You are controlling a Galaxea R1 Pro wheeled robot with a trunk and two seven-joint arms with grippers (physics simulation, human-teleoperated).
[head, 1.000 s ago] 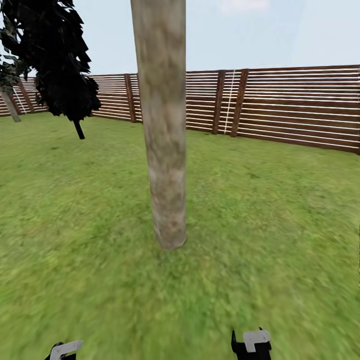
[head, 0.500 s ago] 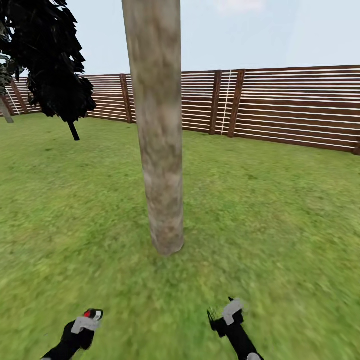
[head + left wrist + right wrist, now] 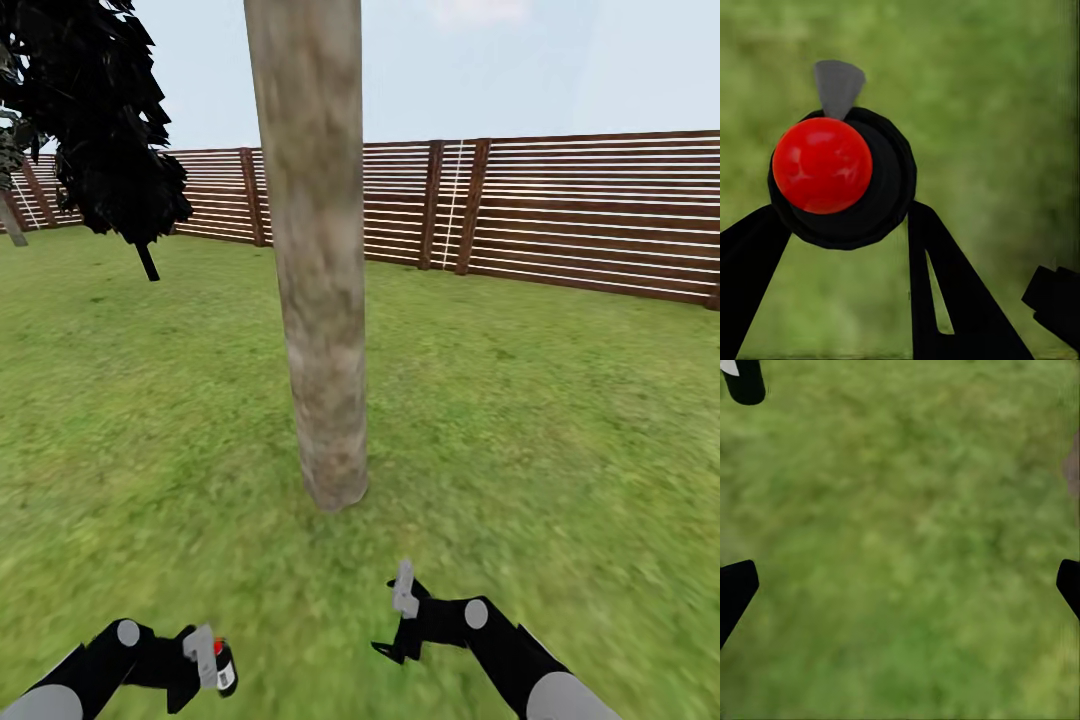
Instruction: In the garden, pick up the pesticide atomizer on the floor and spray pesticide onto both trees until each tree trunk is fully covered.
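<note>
From the head we look forward and down across the lawn [image 3: 560, 420] to a tree trunk [image 3: 318, 300] close ahead, with the slatted fence [image 3: 590, 215] behind. Our left wrist camera looks along its fingers, very close on the atomizer [image 3: 832, 169], with blurred grass beyond. Our right wrist camera faces straight onto nearby grass. All three views share the lawn; head and left wrist views share the atomizer.
</note>
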